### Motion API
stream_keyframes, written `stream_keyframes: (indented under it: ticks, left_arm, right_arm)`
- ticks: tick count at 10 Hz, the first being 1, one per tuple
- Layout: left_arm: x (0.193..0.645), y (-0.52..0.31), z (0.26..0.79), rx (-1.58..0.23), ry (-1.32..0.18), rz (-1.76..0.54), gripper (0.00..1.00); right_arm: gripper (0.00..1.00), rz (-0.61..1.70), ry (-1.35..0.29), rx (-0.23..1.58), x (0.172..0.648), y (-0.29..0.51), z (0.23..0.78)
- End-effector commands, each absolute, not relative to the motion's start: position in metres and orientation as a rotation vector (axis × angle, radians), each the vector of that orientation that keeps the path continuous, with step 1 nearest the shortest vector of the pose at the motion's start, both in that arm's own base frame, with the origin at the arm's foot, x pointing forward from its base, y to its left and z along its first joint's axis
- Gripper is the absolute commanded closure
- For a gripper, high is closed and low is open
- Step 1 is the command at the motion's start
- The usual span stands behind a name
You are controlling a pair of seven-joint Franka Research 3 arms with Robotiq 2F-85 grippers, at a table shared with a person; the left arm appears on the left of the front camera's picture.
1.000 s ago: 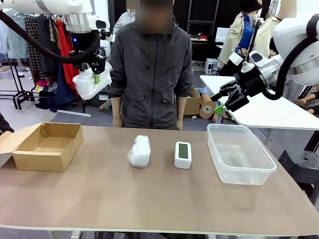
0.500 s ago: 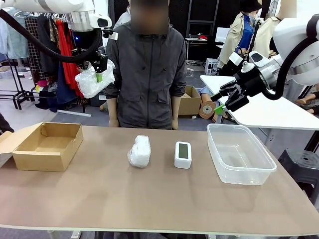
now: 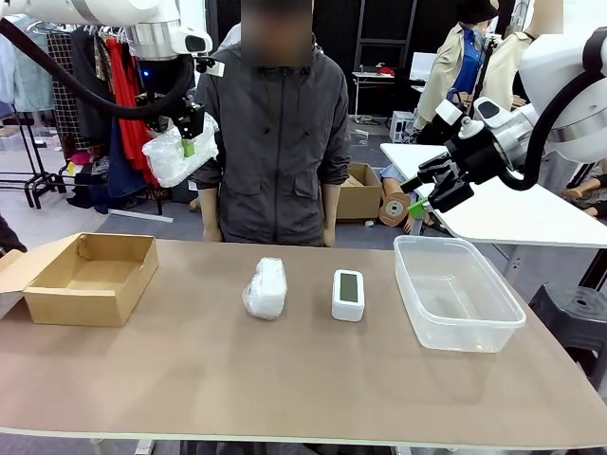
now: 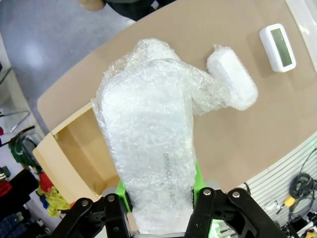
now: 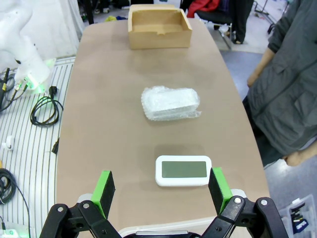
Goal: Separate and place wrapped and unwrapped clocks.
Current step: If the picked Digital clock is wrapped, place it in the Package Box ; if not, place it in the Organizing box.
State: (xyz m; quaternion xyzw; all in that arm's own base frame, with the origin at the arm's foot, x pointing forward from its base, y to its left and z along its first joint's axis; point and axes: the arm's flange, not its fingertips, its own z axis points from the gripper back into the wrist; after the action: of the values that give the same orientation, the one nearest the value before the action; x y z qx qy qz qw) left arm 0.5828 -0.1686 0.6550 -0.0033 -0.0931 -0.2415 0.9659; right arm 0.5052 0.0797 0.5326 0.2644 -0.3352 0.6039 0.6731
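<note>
Above left side of table (image 3: 190,379) | left pincer (image 3: 186,142) clamps wrapped clock (image 4: 148,134), its base hidden | right pincer (image 5: 161,186) wide

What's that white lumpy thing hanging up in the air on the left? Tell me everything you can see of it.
It is a wrapped clock: a lumpy bundle in translucent white bubble wrap, longer than wide, with loose crinkled folds at its free end. Faint print shows through the wrap, too blurred to read. The left tool is shut on one end, its green pads pressing both sides, and the rest hangs below it, high above the table. Nothing else touches it.
</note>
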Motion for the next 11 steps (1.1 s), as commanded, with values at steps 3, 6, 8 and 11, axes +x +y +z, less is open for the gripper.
stream_keyframes:
  ticks: [3, 6, 8, 11]
  left_arm:
    - [0.5809, -0.1675, 0.6587, -0.008, -0.189, -0.472, 1.00]
    - [0.5809, -0.1675, 0.6587, -0.008, -0.189, -0.472, 1.00]
    - [0.5809, -0.1675, 0.6587, -0.008, -0.189, -0.472, 1.00]
    - [0.5828, -0.1686, 0.6550, -0.007, -0.188, -0.488, 1.00]
  right_arm:
    - [0.00, 1.363, -0.762, 0.596, 0.5046, 0.0801, 0.5351]
    - [0.00, 1.363, -0.762, 0.596, 0.5046, 0.0801, 0.5351]
    - [0.00, 1.363, -0.762, 0.596, 0.5046, 0.0801, 0.5351]
    - [0.00, 1.363, -0.762, 0.596, 0.5046, 0.0801, 0.5351]
